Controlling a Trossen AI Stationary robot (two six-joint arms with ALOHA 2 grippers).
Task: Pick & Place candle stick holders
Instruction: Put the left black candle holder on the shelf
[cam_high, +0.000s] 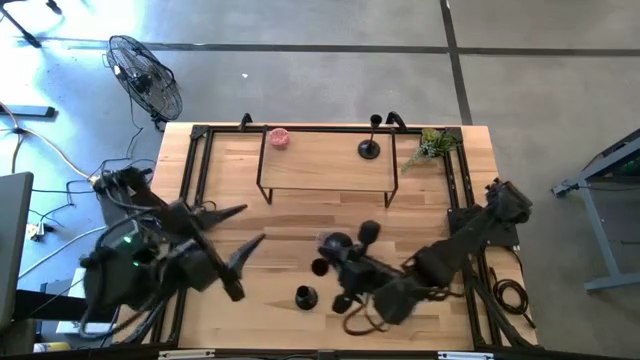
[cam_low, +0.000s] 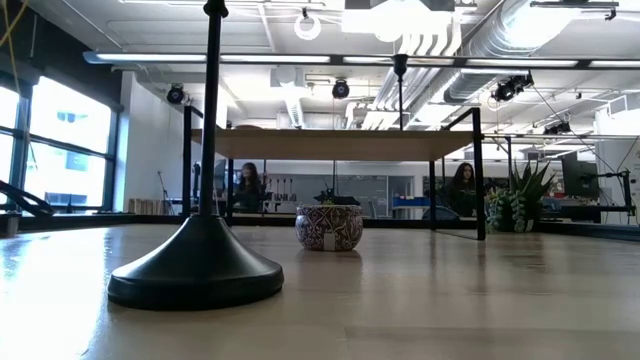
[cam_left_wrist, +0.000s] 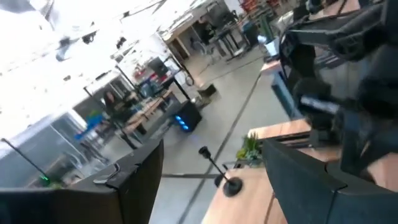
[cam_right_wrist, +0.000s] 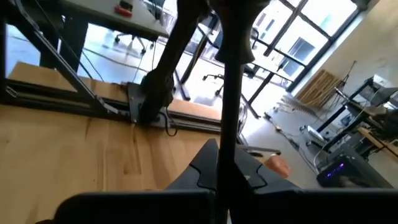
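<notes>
One candle stick holder (cam_right_wrist: 231, 93), top cut off, sits clamped in right fingers (cam_right_wrist: 214, 168); left fingers (cam_left_wrist: 298, 180) apart.

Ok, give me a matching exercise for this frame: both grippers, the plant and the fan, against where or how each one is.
1. left gripper
2. right gripper
3. plant
4. fan

A. on the floor, off the table
B. shut on the stem of a candle stick holder
C. open, empty, over the table
D. on the table, beside the raised shelf

Pairs: 1-C, 2-B, 3-D, 4-A
</notes>
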